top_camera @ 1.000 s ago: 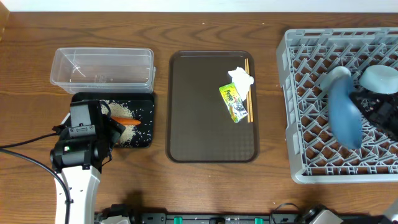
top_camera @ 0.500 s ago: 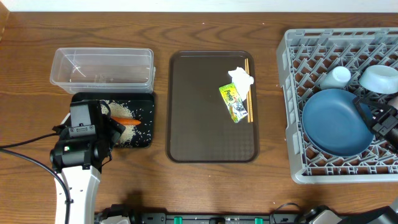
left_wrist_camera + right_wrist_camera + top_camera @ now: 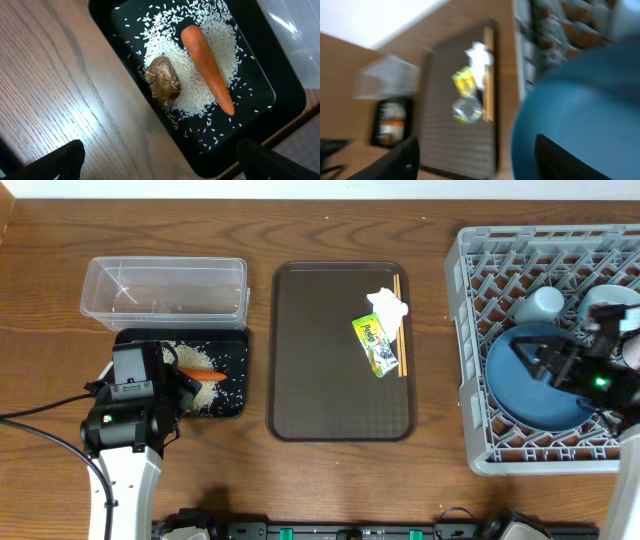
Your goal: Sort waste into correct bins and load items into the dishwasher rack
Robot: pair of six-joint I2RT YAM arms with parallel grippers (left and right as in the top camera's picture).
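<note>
The left wrist camera is close above the black tray [image 3: 280, 100], and only here the small brown lump [image 3: 164, 82] shows clearly. It lies on the loose rice [image 3: 200, 95], just beside the orange carrot [image 3: 207, 70]. The left claw [image 3: 160, 150] is spread wide and holds nothing.

The right wrist view is blurred. The right claw [image 3: 477, 142] has its fingers apart with nothing gripped between them, and the blue plate [image 3: 570, 115] fills the side near one finger.

Only the overhead view shows the whole tabletop [image 3: 440, 480]. The plate lies in the grey rack [image 3: 480, 380] under the right claw, with a pale cup [image 3: 540, 304] and a white bowl [image 3: 608, 300] behind it. On the brown serving tray [image 3: 320, 380] lie a green-yellow wrapper [image 3: 376, 344], a white tissue [image 3: 388, 304] and chopsticks [image 3: 399, 330]. The clear tub [image 3: 165, 288] stands behind the black tray.

The wrapper carries print, too small to read.
</note>
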